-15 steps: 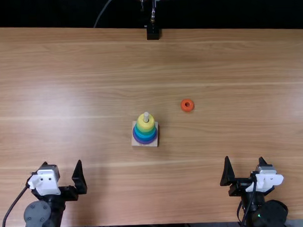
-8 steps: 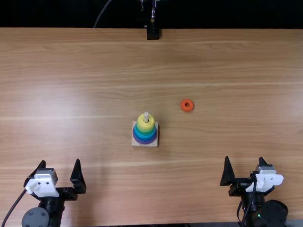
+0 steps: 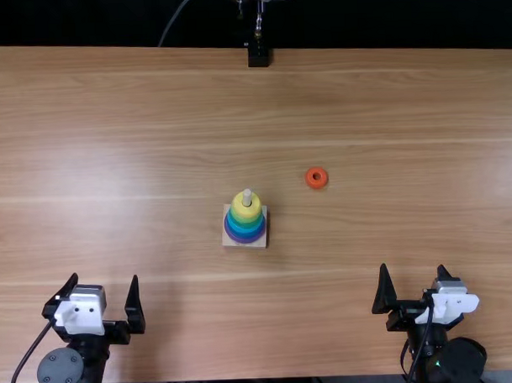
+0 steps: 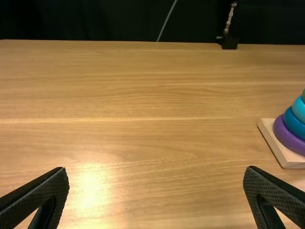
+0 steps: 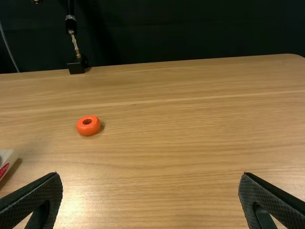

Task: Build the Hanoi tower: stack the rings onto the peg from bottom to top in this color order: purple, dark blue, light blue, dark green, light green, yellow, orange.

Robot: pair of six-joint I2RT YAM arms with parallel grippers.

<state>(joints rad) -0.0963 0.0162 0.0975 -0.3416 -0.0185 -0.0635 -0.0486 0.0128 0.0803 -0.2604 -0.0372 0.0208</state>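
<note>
Near the table's front edge at the left stands my left gripper [image 3: 106,296], open with nothing between its fingers. My right gripper [image 3: 415,285] is open too, by the front edge at the right. The wooden base [image 3: 230,240] sits mid-table, beyond both grippers, its rings stacked on the peg [image 3: 247,197] up to the yellow ring [image 3: 240,210]. The orange ring [image 3: 317,178] lies flat on the table, right of the base and farther back. In the left wrist view, the left gripper [image 4: 156,191] is spread wide; the right gripper [image 5: 150,193] likewise in its own view.
At the table's far edge a black clamp [image 3: 258,55] holds a metal stand. A thin cable [image 3: 176,18] hangs behind the table [image 3: 387,103].
My left gripper has shifted and turned slightly near the front edge, first a little left, then back right. The right arm, the stack and the orange ring have kept still.
</note>
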